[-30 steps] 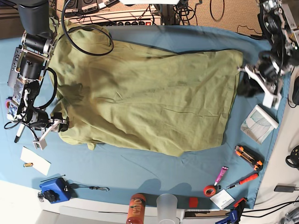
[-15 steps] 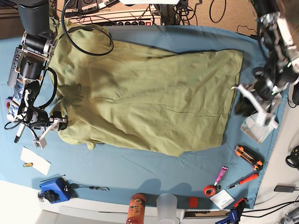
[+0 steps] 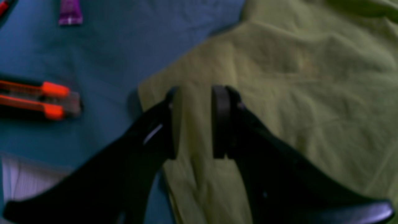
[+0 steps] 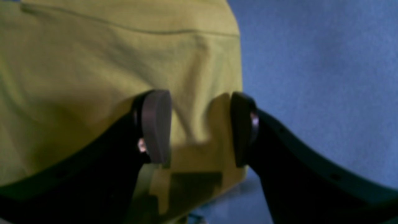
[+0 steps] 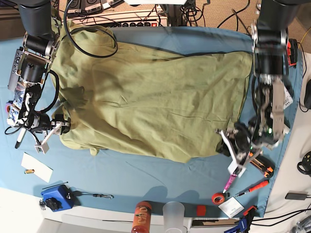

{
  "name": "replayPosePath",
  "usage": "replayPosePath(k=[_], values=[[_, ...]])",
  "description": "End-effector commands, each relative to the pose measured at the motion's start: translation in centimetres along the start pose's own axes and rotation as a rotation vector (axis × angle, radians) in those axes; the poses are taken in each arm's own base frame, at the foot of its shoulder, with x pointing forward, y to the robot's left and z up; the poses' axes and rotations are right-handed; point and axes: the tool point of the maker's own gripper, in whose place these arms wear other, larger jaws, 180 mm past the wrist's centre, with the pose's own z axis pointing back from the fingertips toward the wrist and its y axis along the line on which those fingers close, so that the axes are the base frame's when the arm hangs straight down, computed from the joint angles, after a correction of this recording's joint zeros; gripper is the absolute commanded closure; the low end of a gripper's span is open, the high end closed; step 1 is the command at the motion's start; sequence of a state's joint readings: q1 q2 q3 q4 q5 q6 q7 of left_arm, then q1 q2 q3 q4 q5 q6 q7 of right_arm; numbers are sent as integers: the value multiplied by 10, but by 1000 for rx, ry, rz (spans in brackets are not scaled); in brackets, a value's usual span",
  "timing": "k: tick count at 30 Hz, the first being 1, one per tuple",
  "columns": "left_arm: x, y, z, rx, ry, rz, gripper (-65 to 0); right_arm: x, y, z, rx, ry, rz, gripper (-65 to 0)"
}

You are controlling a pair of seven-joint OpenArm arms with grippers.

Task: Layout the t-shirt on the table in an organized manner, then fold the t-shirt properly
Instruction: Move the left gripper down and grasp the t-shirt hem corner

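Observation:
The olive t-shirt [image 5: 146,97] lies spread across the light blue table [image 5: 146,174], lightly wrinkled. My left gripper [image 5: 232,151] hovers at the shirt's lower right corner. In the left wrist view its jaws [image 3: 194,121] stand partly apart over the corner of the t-shirt [image 3: 295,77], with flat cloth showing through the gap. My right gripper [image 5: 51,133] sits at the shirt's lower left edge. The right wrist view shows it partly open [image 4: 199,127], straddling a rounded edge of the t-shirt [image 4: 93,46] beside bare table [image 4: 311,62].
An orange box cutter [image 5: 258,163] [image 3: 37,99], a purple tube [image 5: 230,182], a red screwdriver [image 5: 252,188] and a red tape roll [image 5: 218,197] lie in front or to the right of the left gripper. A black cable [image 5: 92,41] loops over the shirt's top left. White paper [image 5: 37,167], a blue device [image 5: 56,197], a bottle [image 5: 142,217] and a cup [image 5: 174,213] line the front.
The left arm has swung from the shirt's upper right edge down to its lower right corner. The right gripper has barely shifted at the left edge.

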State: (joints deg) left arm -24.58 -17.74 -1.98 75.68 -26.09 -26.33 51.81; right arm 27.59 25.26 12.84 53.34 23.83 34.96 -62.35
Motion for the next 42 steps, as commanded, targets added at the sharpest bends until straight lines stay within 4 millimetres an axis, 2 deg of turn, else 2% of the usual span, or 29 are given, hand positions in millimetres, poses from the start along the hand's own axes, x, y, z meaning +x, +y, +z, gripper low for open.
replayPosePath(k=[1, 6, 11, 15, 22, 24, 27, 34, 36, 38, 39, 41, 42], values=[[27, 6, 2, -5, -57, -24, -177, 22, -8, 12, -19, -59, 12, -304], [39, 0, -23, -86, -41, -105, -177, 20, -8, 12, -19, -46, 12, -304], [33, -5, -37, -106, 42, -242, -200, 13, -8, 12, -20, -9, 12, -304], [34, -7, -45, -71, 35, -343, -207, 13, -8, 12, -19, -6, 12, -304], [3, -12, -56, -32, 182, -447, -203, 12, -8, 12, -19, -3, 12, -304], [7, -6, -56, 8, 175, -419, -145, 12, -8, 12, -19, -3, 12, -304], [9, 2, -56, 53, 169, -389, 0, 13, -8, 12, -19, -4, 12, -304], [-6, 3, -53, 48, 257, -354, 0, 15, -8, 12, -19, -19, 12, -304], [0, 5, -54, 65, 223, -339, 0, 16, -8, 12, -19, -21, 12, -304], [15, 11, -55, 112, 155, -312, 0, 15, -8, 12, -19, -20, 12, -304], [22, 13, -55, 127, 126, -315, -28, 15, -8, 12, -19, -20, 12, -304], [31, 14, -55, 140, 87, -341, -206, 15, -8, 12, -19, -18, 12, -304], [34, 14, -55, 141, 67, -350, -271, 14, -8, 12, -19, -15, 12, -304]])
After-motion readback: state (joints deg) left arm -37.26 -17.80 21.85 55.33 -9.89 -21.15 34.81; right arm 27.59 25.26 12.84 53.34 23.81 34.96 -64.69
